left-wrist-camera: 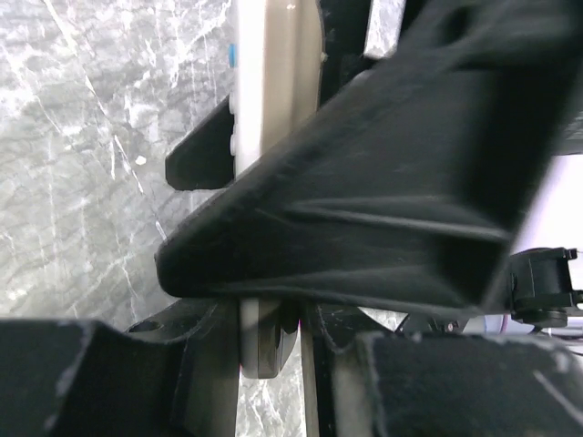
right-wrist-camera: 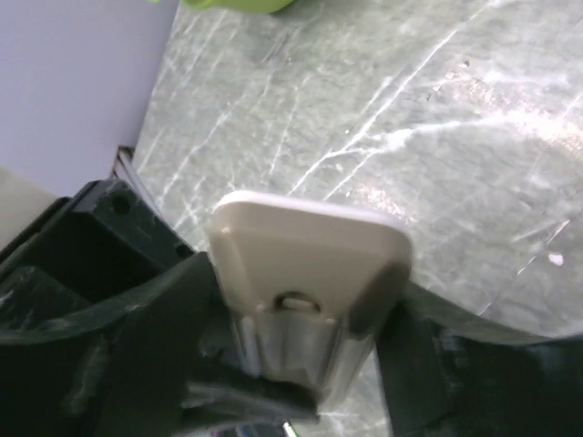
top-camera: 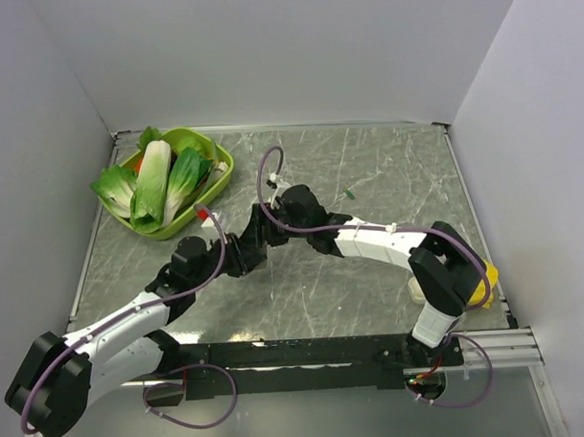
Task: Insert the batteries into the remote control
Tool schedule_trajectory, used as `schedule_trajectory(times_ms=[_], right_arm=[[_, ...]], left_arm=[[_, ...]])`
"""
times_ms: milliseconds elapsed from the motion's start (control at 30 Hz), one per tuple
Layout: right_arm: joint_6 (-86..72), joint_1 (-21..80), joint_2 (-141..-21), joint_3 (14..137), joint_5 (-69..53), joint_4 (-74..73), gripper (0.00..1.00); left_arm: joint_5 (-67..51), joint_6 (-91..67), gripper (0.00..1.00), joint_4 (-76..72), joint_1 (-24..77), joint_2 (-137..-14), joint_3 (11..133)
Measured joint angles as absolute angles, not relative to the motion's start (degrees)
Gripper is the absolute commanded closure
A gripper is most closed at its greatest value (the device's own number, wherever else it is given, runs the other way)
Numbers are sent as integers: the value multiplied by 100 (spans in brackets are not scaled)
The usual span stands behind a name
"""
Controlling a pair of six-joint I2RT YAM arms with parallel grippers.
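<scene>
The remote control is held off the table by my left gripper. In the right wrist view its dull grey-brown back faces the camera, with a latch notch and a shiny trough below it. In the left wrist view it shows edge-on, white face to the left. My left gripper is shut on its near end. My right gripper is closing around its sides. One green battery lies on the table to the right of the grippers. The other battery is hidden.
A green bowl of leafy vegetables stands at the back left. A cream-white lump and a yellow object sit by the right arm's base. Walls close in the left, back and right.
</scene>
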State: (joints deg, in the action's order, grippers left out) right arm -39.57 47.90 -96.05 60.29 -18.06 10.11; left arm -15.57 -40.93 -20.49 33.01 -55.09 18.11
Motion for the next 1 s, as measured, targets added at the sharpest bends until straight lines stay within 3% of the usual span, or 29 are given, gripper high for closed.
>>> schedule_trajectory(times_ms=[100,133,167,233,300,433,667,1000], right_arm=[[-3846,4786,-9662,5979,-1883,1133,56],[-3824,4783,-9657,5953,-1931,1181,70],[-3785,4786,-9657,5937,-1953,1249,77],[-3612,4788,-9644,5865,-2027,1433,93],[-3177,4794,-9609,5734,-2064,1544,99],[-2123,4676,-9483,5271,-2156,1522,100],[-290,4646,-8936,4456,-2803,1586,100],[1022,4646,-8691,4423,-3306,1898,100]], left_arm=[[-1511,-4088,87,-2025,3343,-5398,1802],[-1483,-4082,80,-1970,3347,-5325,1800],[-1446,-4071,64,-1898,3356,-5258,1800],[-1356,-4042,44,-1734,3365,-5103,1800],[-1354,-3999,37,-1476,3374,-4921,1800],[-1378,-4010,22,-969,3218,-4353,1804],[-1778,-4296,23,-454,2156,-3802,2370],[-3273,-4606,30,-134,2018,-5743,3717]])
